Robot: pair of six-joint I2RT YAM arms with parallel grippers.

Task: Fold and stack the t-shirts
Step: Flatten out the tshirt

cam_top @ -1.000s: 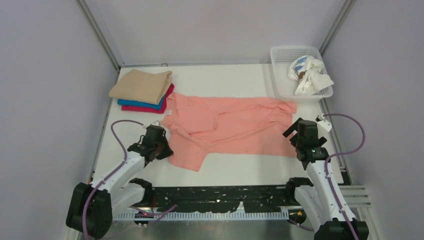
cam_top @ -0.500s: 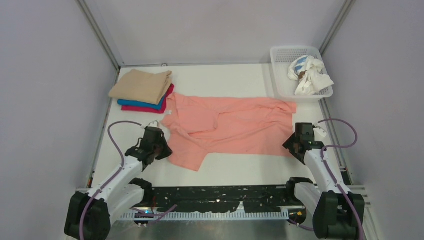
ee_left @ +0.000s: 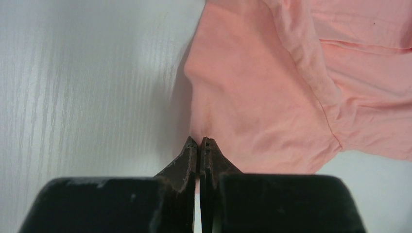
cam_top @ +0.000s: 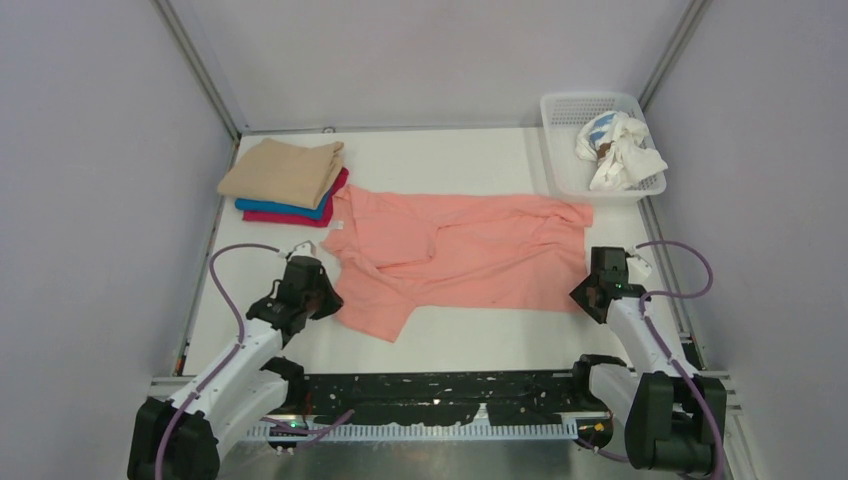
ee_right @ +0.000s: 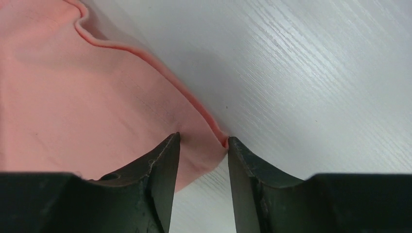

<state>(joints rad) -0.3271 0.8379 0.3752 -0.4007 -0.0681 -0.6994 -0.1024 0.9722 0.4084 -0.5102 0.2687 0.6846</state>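
Down at the near edge, the left gripper (ee_left: 200,141) is pinched tight on the sleeve edge of the salmon-pink t-shirt (cam_top: 460,255), cloth puckering at its tips. Over on the other side, the right gripper (ee_right: 203,138) stands partly apart, jaws straddling the shirt's near hem corner. The shirt itself lies spread across the middle of the table (cam_top: 450,345). Far left, the tan t-shirt (cam_top: 283,170) tops the bright blue t-shirt (cam_top: 285,208) and the magenta t-shirt (cam_top: 338,186). Far right, a basket (cam_top: 556,160) holds white cloths (cam_top: 620,150).
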